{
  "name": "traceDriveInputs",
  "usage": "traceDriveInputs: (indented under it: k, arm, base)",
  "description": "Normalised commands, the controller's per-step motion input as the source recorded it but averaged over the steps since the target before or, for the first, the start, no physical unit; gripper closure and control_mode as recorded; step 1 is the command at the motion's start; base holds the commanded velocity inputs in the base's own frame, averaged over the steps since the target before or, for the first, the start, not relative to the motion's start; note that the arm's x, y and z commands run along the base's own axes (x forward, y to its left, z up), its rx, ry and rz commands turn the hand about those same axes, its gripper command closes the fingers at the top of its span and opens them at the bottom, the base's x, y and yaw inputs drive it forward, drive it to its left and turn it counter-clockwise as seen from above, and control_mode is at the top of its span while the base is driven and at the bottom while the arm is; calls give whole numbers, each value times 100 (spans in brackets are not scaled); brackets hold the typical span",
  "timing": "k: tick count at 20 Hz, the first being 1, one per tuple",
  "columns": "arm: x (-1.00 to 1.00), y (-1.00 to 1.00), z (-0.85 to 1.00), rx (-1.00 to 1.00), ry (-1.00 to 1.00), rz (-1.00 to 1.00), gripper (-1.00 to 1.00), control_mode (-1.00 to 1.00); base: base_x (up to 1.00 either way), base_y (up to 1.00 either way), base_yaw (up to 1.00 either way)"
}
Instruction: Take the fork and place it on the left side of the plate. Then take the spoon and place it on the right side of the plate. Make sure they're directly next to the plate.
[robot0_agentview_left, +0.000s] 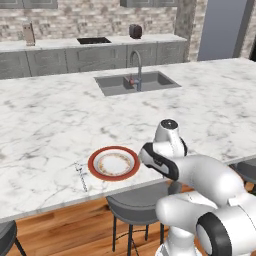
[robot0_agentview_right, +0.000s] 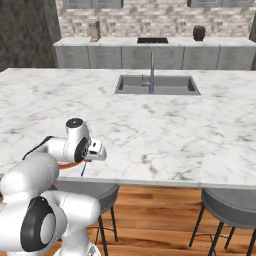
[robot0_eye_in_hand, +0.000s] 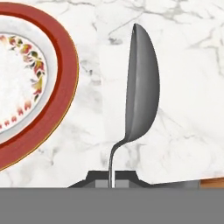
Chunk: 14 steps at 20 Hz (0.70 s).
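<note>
White marble with grey veining is covering the broad bench, which is carrying a sunken grey sink with a curved tap; behind it a brick wall is backing a run of grey cabinets. Dark round stools are standing on the wooden floor along the bench's near edge.

The plate is lying flat near that edge, its broad red-orange rim ringing a pale speckled centre with a small leafy border. The fork, thin and grey, is lying flat just beside the plate's left rim, though whether it touches is too fine to tell. The spoon (smooth dull metal, long oval bowl, thin bent neck) is standing out from the pincer, whose fingers are closing on its handle. In the hand view the spoon is hanging over bare marble just beside the plate's rim, clear of it.
</note>
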Motion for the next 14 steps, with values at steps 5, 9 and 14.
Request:
traceDriveInputs:
  k: [5, 9, 14]
  arm:
    - [22, 1, -27, 0, 0, 0, 100, -100]
    - [32, 2, -21, 0, 0, 0, 100, -100]
    - [28, 7, -21, 0, 0, 0, 100, -100]
  base:
    - [0, 0, 0]
    - [0, 0, 0]
    - [0, 0, 0]
